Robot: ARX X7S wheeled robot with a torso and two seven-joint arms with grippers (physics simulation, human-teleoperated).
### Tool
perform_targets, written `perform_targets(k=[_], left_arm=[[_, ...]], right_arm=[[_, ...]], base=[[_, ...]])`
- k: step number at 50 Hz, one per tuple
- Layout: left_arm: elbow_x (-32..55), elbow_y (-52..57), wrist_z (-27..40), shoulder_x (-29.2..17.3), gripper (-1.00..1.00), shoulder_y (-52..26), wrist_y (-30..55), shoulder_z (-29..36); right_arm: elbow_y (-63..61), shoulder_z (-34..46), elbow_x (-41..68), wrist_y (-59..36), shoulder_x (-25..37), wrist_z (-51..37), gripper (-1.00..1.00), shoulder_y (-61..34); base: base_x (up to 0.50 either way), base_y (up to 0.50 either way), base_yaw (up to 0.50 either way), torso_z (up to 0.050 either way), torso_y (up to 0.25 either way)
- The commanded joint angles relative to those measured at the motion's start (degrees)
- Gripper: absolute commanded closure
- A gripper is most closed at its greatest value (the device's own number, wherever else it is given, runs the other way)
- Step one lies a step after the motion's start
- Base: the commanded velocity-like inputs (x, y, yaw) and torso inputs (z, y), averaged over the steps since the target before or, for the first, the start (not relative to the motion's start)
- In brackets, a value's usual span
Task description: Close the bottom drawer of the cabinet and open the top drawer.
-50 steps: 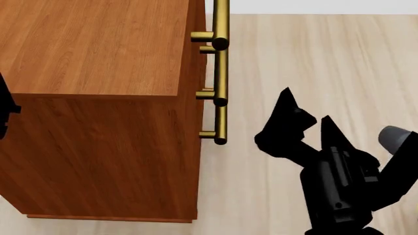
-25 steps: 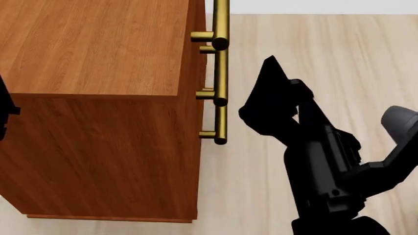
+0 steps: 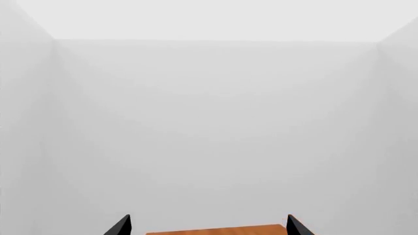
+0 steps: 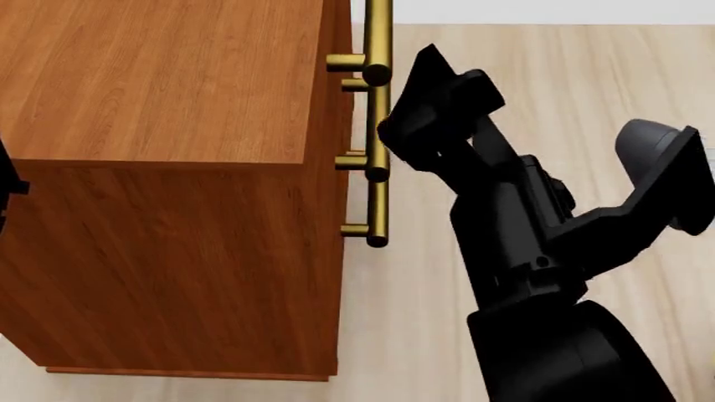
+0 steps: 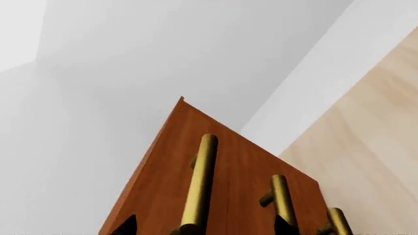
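Note:
The cabinet (image 4: 167,92) fills the left of the head view, seen from above. Its three brass handles line its right-hand front. All three drawer fronts look flush. The top drawer's handle (image 4: 377,42) is uppermost, and the bottom drawer's handle (image 4: 377,226) is lowest. My right gripper (image 4: 453,69) is open, beside the top and middle handles. In the right wrist view the top drawer's handle (image 5: 199,191) shows between the spread fingertips of my right gripper (image 5: 203,226). My left gripper (image 3: 205,225) is open and empty, over the cabinet's top (image 3: 216,230). It shows only at the head view's left edge (image 4: 6,188).
Pale wood floor (image 4: 581,100) lies to the right of the cabinet front. A white wall (image 3: 209,122) stands behind the cabinet. My right forearm (image 4: 525,243) crosses the floor space in front of the drawers.
My right gripper has moved up and left, from low on the floor side to right beside the upper handles. The cabinet and the left arm have not moved.

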State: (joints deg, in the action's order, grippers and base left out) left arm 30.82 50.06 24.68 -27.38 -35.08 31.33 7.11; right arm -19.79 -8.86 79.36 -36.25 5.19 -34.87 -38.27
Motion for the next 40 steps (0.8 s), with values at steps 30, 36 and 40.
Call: perform_targets(k=[30, 36, 40], left_arm=[[0.5, -0.1, 0.6, -1.3, -1.00, 0.2, -0.7, -0.7], [0.4, -0.3, 0.5, -1.5, -1.00, 0.4, -1.1, -0.7], [0.2, -0.3, 0.5, -1.6, -1.00, 0.5, -1.1, -0.5]], right_arm=[[15.4, 7.0, -0.3, 3.1, -1.0, 5.4, -1.00, -7.0], [16.8, 7.8, -0.1, 3.5, -1.0, 6.2, -1.00, -7.5], [18.0, 8.1, 0.2, 3.9, -1.2, 6.7, -1.00, -8.1]], base=[[0.00, 0.00, 0.00, 0.000, 0.000], [0.00, 0.00, 0.00, 0.000, 0.000], [0.00, 0.00, 0.00, 0.000, 0.000]])
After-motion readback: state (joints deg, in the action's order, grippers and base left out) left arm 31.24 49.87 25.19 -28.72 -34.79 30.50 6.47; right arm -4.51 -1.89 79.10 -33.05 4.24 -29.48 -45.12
